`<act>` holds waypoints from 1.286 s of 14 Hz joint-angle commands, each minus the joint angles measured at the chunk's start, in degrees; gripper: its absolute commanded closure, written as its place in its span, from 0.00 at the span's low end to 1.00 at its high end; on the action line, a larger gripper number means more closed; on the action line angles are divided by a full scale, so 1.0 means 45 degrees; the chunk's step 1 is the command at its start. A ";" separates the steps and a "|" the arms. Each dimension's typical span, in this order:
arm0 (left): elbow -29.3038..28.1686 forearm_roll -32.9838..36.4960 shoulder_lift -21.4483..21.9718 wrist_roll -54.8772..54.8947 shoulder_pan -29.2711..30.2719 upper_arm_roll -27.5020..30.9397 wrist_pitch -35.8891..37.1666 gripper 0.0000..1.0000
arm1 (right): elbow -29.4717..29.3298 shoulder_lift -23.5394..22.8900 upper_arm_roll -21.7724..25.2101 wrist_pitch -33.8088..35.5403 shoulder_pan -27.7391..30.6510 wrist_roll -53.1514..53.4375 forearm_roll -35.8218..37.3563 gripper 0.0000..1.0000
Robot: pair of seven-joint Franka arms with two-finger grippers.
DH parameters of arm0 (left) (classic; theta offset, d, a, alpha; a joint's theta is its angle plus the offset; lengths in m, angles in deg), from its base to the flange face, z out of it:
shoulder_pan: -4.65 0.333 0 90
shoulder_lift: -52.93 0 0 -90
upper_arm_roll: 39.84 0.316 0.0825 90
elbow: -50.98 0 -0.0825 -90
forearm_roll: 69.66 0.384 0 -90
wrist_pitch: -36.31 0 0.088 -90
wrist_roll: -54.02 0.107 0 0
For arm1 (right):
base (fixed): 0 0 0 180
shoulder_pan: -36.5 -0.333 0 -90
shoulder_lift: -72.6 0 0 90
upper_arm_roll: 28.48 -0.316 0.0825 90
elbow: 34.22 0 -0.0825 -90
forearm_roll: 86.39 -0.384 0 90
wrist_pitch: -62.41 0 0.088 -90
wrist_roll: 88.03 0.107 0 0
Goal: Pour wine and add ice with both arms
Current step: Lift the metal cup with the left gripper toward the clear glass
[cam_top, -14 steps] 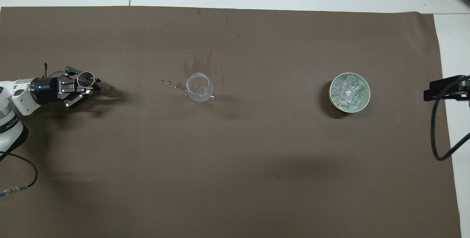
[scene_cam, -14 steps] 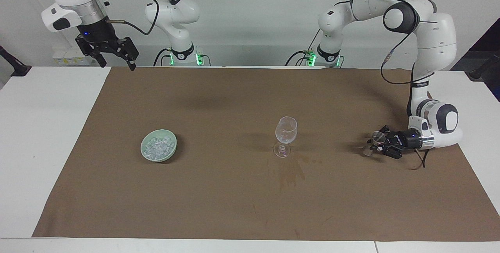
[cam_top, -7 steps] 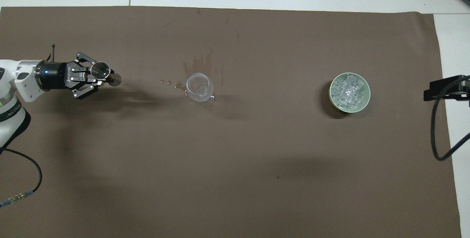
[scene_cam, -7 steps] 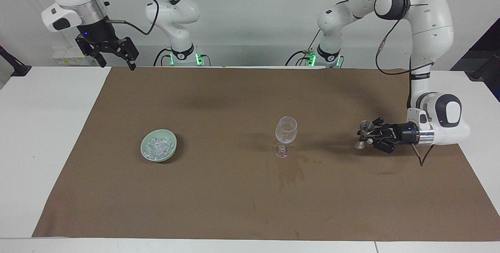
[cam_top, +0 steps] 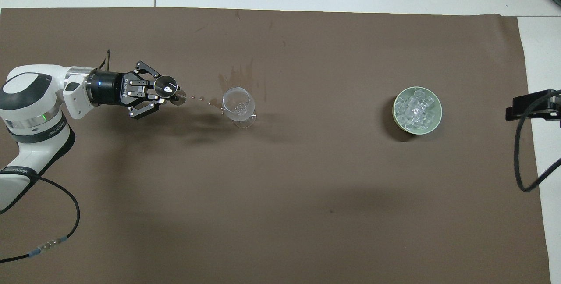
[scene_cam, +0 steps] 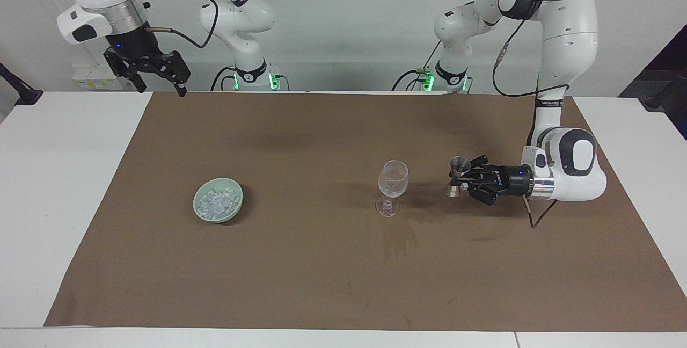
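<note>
Gripping a small metal measuring cup (scene_cam: 459, 174) by its narrow waist, the left gripper (scene_cam: 468, 179) is held sideways well above the brown mat (scene_cam: 322, 283), beside the clear stemmed glass (scene_cam: 393, 186) on the side toward the left arm's end of the table (scene_cam: 64, 176); its fingertips are closed on the cup, which is carried upright. The glass is placed near the middle of the mat, with a dark stain (scene_cam: 400, 235) spread on the mat at its foot. The ice (scene_cam: 217, 202) is heaped in a pale green bowl (scene_cam: 232, 214) well apart from the glass, toward the right arm's end of the mat. The right gripper (scene_cam: 155, 71) is held high by the middle of its end of the mat, jaws spread wide and empty, and the right arm is waiting. From here, the tall, narrow-footed glass could be knocked over if the cup or the splayed links were brought against its bowl. Liquid could be poured short of the rim and onto the mat if the cup were tipped before its lip was over the glass. The cup could also be lost if it slipped in so slim a grip.
</note>
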 commanded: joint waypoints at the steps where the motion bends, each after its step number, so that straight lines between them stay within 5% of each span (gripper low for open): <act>1: -0.1060 -0.0313 0.1197 -0.0493 -0.0372 0.0275 -0.0632 1.00 | 0.0148 0.0153 -0.0066 -0.0123 0.0145 -0.0035 -0.0278 0.00; 9: -0.2877 -0.0352 0.3130 -0.0924 -0.1348 0.0275 -0.3014 1.00 | 0.0148 0.0153 -0.0066 -0.0123 0.0145 -0.0035 -0.0278 0.00; 18: -0.3563 -0.0625 0.3894 -0.2058 -0.1993 0.0275 -0.4500 1.00 | 0.0148 0.0153 -0.0066 -0.0123 0.0145 -0.0035 -0.0278 0.00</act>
